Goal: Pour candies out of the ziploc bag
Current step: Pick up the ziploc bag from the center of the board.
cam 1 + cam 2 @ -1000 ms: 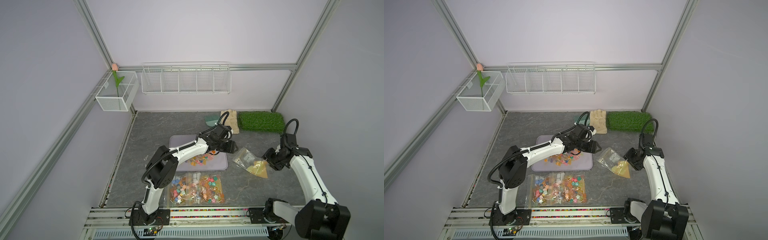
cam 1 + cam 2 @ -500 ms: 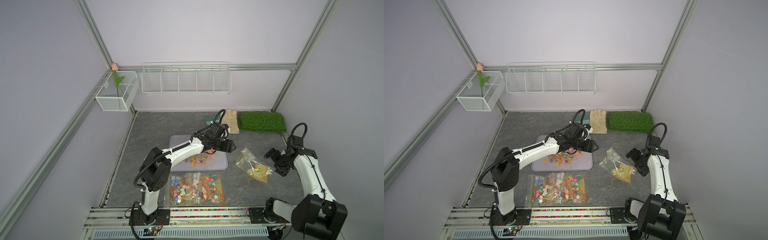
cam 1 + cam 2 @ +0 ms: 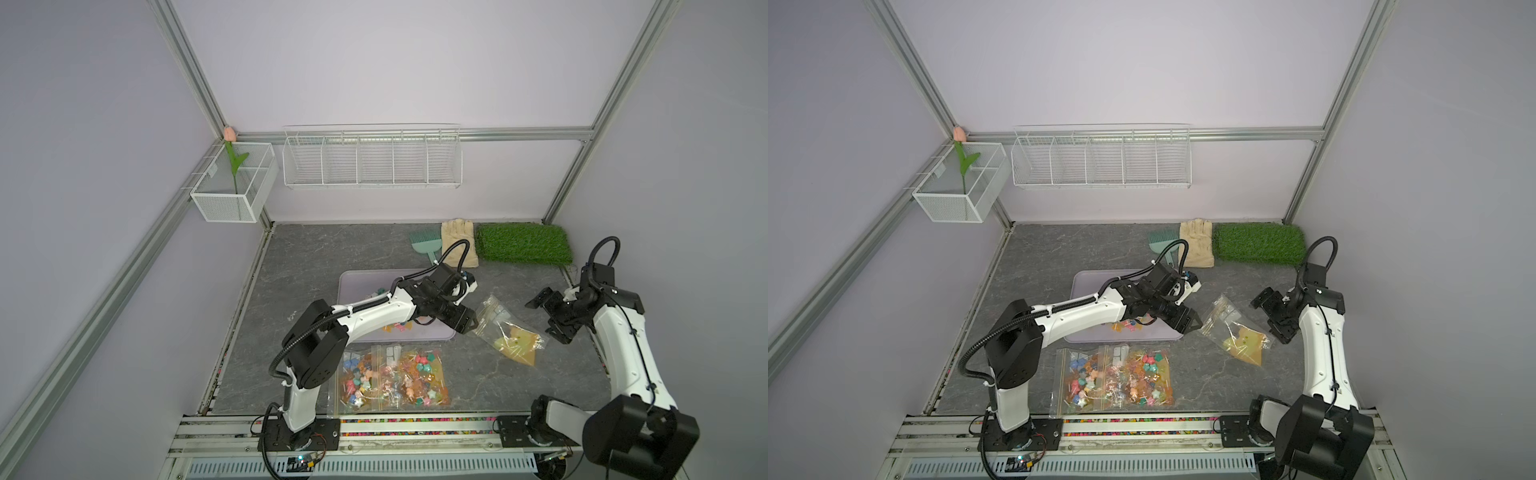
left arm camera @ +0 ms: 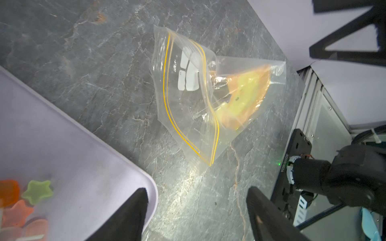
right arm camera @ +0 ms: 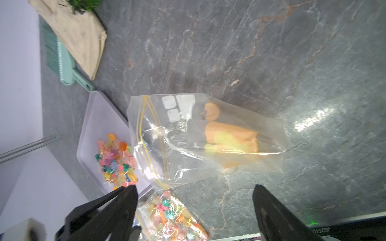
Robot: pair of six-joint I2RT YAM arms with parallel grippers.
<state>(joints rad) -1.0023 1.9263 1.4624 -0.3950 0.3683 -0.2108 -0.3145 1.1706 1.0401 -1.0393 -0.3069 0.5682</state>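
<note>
- Between the two arms, on the grey table (image 3: 374,249), the left gripper (image 3: 464,325) hangs with its jaws spread and empty. In its wrist view one finger is above the tray's corner and the other above bare table.
- The right gripper (image 3: 548,318) also has its jaws wide apart and holds nothing. It hovers a little above the table.
- The ziploc bag (image 3: 505,328) lies flat on the table between them, and nothing touches it. Its long axis runs on a slant. The mouth, with the yellow seal lines, points to the left gripper and the tray (image 3: 353,278). The bottom corner, which holds a few yellow and orange pieces, points to the front and to the right arm.
- The left gripper is nearer, just beside the mouth edge. The right gripper stands near the bag's side, clearly apart.
- Most candies (image 5: 117,160) lie in a heap on the tray.
- I think the next grasp depends on this: the bottom is on the right arm's side and the mouth on the left's.
- The left arm reaches low across the tray. The right forearm rises steeply, with the wrist bent toward the bag.
- Two full bags (image 3: 390,378) wait at the front edge.
</note>
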